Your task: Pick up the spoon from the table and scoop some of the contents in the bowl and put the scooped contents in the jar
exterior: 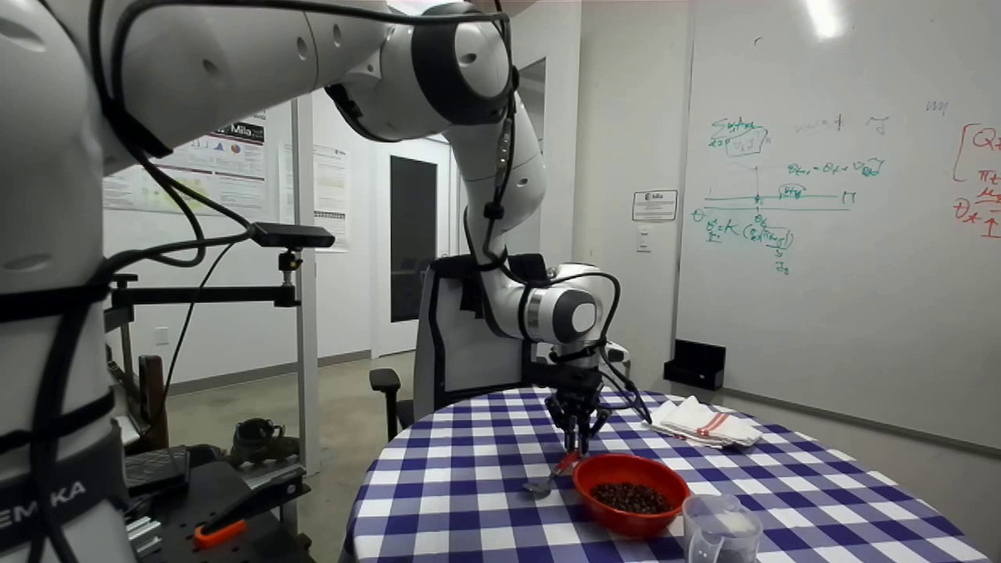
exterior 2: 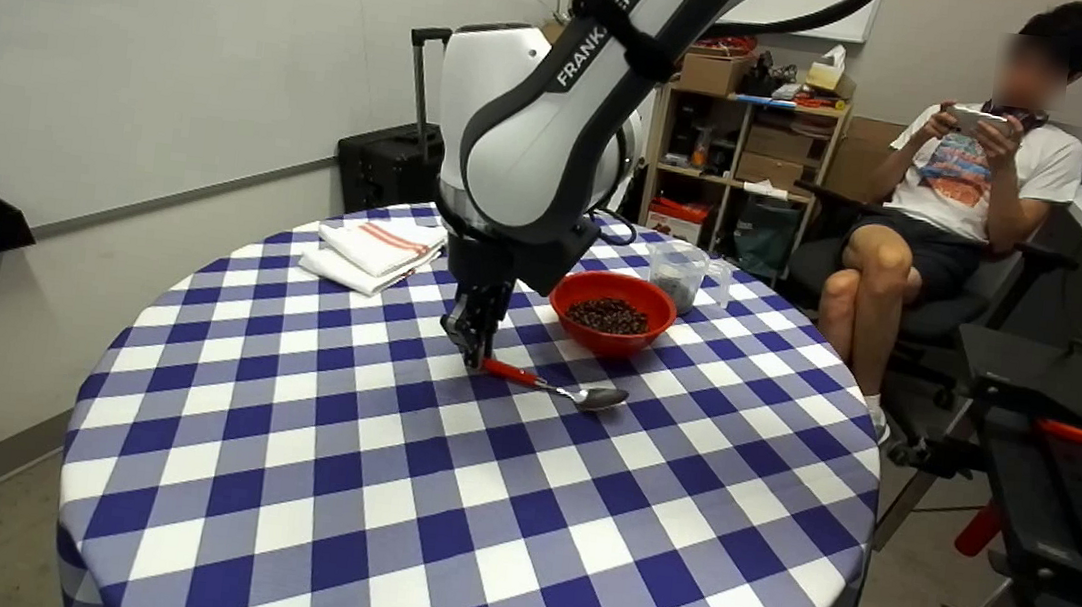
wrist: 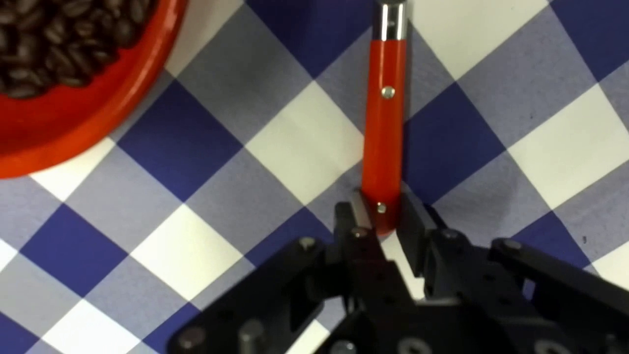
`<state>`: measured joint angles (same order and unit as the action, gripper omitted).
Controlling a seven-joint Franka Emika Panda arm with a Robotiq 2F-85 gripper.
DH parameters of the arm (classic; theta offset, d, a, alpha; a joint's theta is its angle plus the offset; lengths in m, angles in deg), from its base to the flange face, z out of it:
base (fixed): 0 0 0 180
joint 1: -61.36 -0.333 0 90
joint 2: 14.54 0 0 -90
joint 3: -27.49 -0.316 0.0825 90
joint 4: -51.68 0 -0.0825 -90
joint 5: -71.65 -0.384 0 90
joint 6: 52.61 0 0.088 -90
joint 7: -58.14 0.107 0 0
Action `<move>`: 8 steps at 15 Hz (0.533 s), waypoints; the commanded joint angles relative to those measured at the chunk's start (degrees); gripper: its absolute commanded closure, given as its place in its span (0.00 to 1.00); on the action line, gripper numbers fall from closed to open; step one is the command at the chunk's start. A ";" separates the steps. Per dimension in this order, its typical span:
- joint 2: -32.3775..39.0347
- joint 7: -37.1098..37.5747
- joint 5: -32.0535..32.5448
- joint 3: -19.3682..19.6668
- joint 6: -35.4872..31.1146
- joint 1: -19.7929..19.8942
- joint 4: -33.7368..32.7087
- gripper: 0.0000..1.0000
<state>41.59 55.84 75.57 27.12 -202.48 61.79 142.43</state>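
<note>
The claw (wrist: 382, 216) pinches the spoon (wrist: 384, 132) at the end of its red handle. The arm (exterior: 395, 82) bends over the table (exterior 2: 399, 510) with the claw pointing down, and the spoon is near the bowl (exterior 2: 609, 344).

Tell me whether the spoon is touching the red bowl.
Apart. In an exterior view, a strip of the checked table shows between the spoon and the red bowl; the wrist view shows a gap beside the handle too.
</note>
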 commanded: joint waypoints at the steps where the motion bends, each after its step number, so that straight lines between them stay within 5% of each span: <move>1: 0.84 -1.28 0.32 1.05 -0.88 0.62 -1.23 0.95; 8: -1.38 -1.82 0.17 1.63 0.25 2.00 0.38 0.95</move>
<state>41.45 55.61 75.60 28.93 -202.63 63.31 142.41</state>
